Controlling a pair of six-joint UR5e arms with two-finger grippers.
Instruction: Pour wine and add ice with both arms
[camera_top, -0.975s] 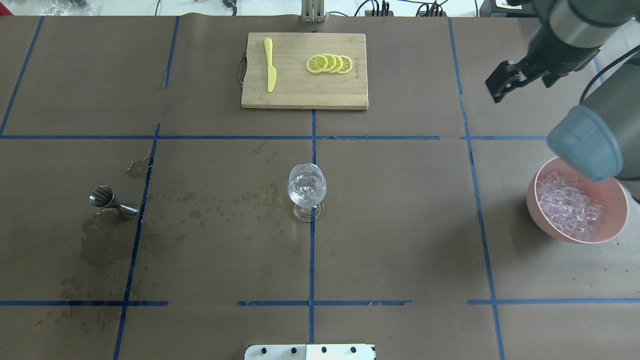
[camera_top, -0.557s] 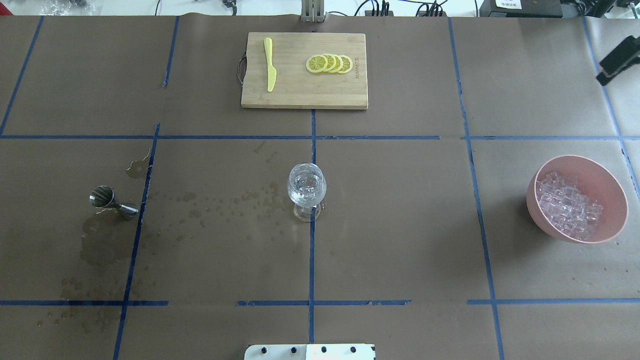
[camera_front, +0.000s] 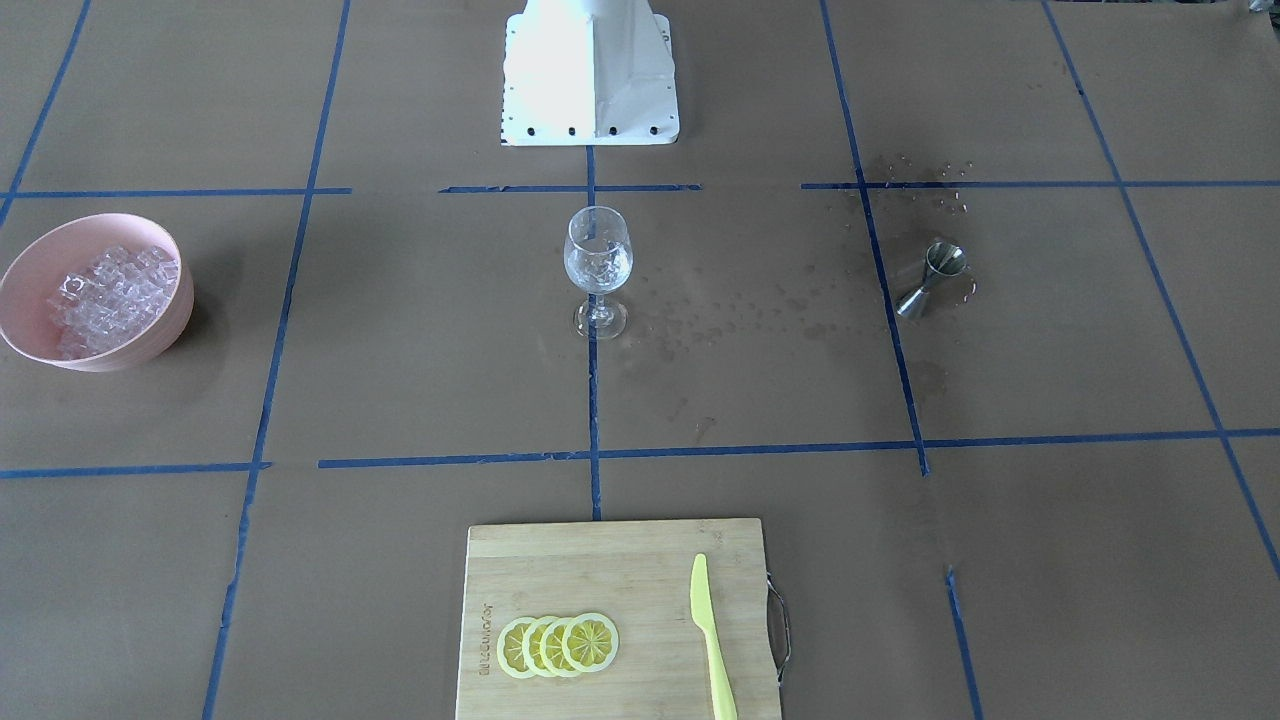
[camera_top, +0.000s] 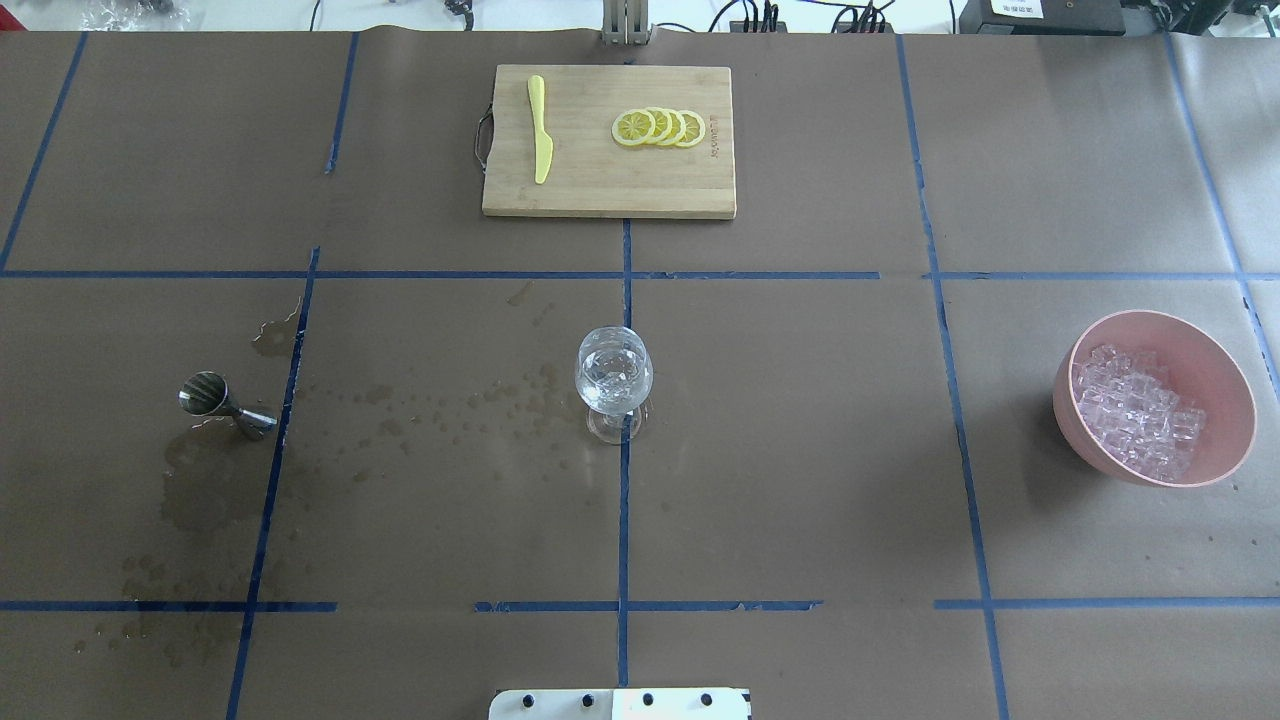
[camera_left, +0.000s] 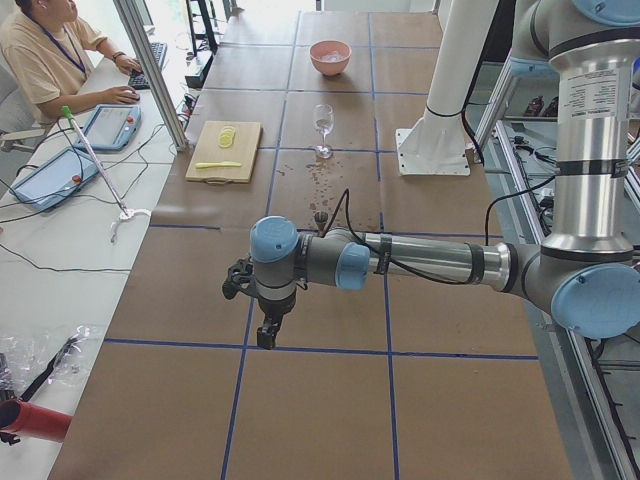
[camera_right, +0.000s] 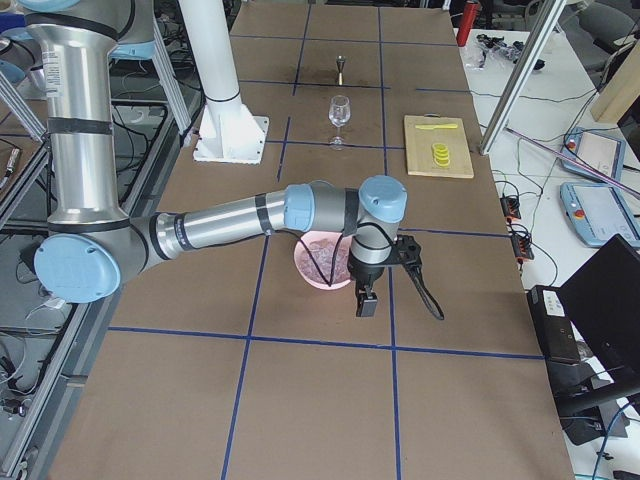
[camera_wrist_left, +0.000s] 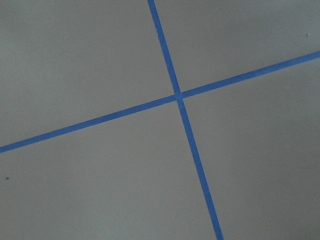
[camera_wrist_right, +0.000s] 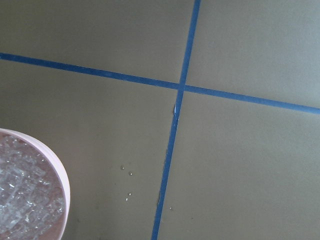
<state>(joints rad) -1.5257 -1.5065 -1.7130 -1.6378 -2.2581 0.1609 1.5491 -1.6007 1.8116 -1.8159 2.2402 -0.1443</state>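
Observation:
The ice (camera_top: 1140, 412) is heaped in a pink bowl (camera_top: 1062, 405) at the table's right; it also shows in the right wrist view (camera_wrist_right: 25, 200). A clear stemmed wine glass (camera_top: 613, 372) stands at the centre with clear, glassy contents. A steel jigger (camera_top: 226, 402) stands upright on the left. The right arm's gripper (camera_right: 366, 303) hangs just beyond the bowl at the table's right end. The left arm's gripper (camera_left: 268, 336) hangs over bare paper at the left end. Both show only in the side views, so I cannot tell whether they are open or shut.
A wooden cutting board (camera_top: 600, 185) at the far middle carries lemon slices (camera_top: 660, 127) and a yellow knife (camera_top: 540, 130). Wet stains (camera_top: 200, 490) spread around the jigger and toward the glass. The white pedestal base (camera_front: 590, 70) stands at the near edge.
The right arm has swung away over the bowl and out of the overhead view to the right. The glass, bowl and jigger have not moved.

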